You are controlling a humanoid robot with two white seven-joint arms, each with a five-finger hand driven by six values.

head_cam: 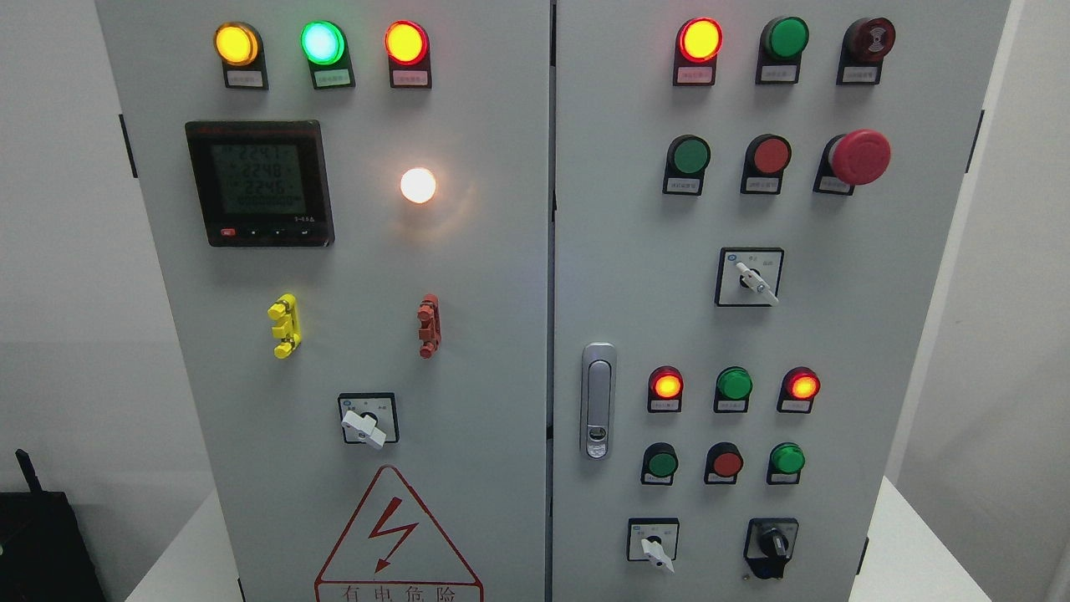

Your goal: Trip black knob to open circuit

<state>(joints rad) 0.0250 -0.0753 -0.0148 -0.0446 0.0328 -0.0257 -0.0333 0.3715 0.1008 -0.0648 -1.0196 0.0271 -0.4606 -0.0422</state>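
A grey two-door electrical cabinet (501, 334) fills the head view. The black knob (773, 545) sits at the lower right of the right door, on a black plate, its handle standing roughly upright. To its left is a white rotary switch (654, 548) turned to the lower right. Neither of my hands shows in the picture, and nothing touches the black knob.
The right door carries lit red lamps (700, 39), green and red push buttons (690, 155), a red mushroom stop button (858, 156), a white selector (752, 280) and a metal door handle (598, 400). The left door has a meter (259, 182), a white selector (364, 425) and a warning triangle (395, 535).
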